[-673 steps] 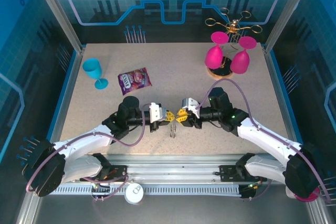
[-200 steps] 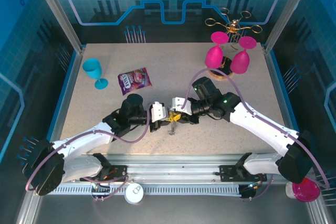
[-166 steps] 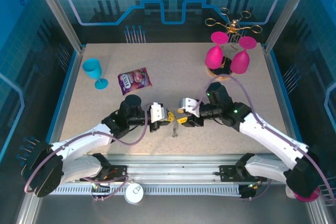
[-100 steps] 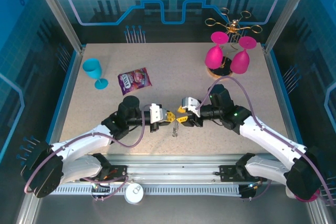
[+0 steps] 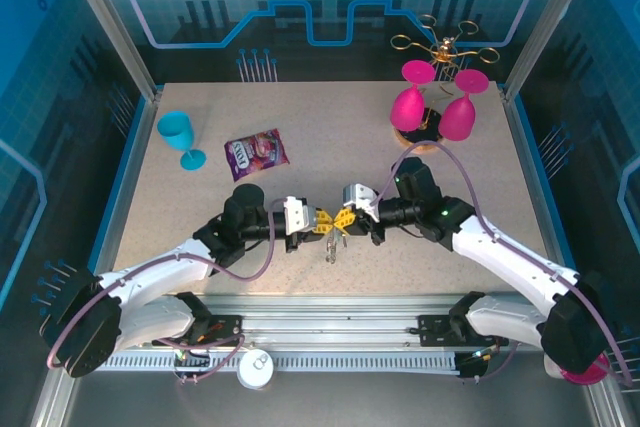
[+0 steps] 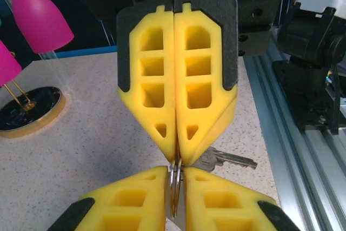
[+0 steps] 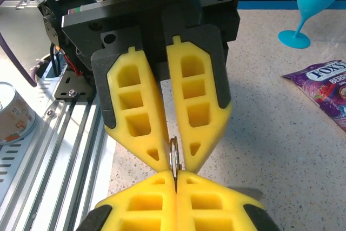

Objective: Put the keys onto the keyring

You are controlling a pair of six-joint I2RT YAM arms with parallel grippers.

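Keyring [image 6: 174, 187], a thin metal ring edge-on at frame centre, stands upright between both hands' meeting tips. Right hand [image 6: 177, 158] pinches it closed; left hand [image 7: 172, 158] stands narrowly parted, perhaps gripping. Key [image 6: 227, 159] hangs behind, over the worktop [image 5: 330, 147].

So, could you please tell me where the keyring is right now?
The keyring is pinched edge-on between the tips of the left gripper and right gripper, at the table's near middle in the top view, with a key hanging just below.
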